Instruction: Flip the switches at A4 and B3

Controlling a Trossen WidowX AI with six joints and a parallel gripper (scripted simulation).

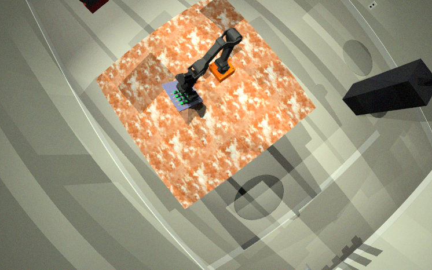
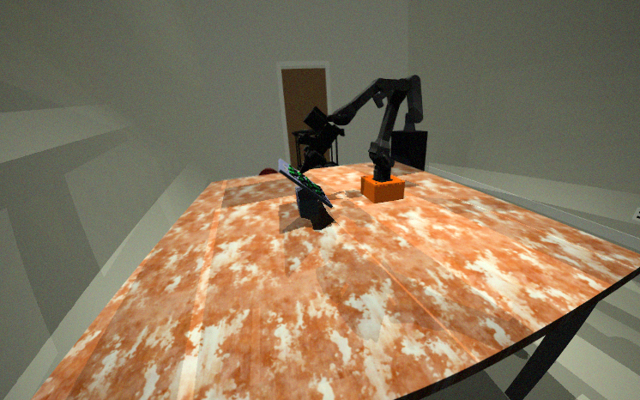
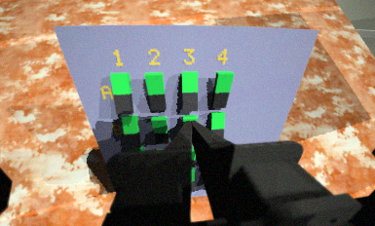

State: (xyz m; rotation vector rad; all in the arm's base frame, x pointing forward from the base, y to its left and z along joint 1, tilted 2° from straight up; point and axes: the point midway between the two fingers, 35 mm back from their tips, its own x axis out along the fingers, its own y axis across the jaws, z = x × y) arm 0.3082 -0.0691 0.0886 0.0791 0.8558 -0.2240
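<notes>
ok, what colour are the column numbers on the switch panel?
Yellow, printed on the lavender panel above the green switches; the wrist view shows it best.

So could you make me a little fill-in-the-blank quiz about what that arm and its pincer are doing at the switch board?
1. The pincer has its fingers ____ with nothing between them.
2. Its tip lines up with the column of the panel numbered ____.
3. The numbers printed along the panel's top run from 1 to ____.
4. The arm stands on a base coloured ____.

Missing words: shut; 3; 4; orange
</notes>
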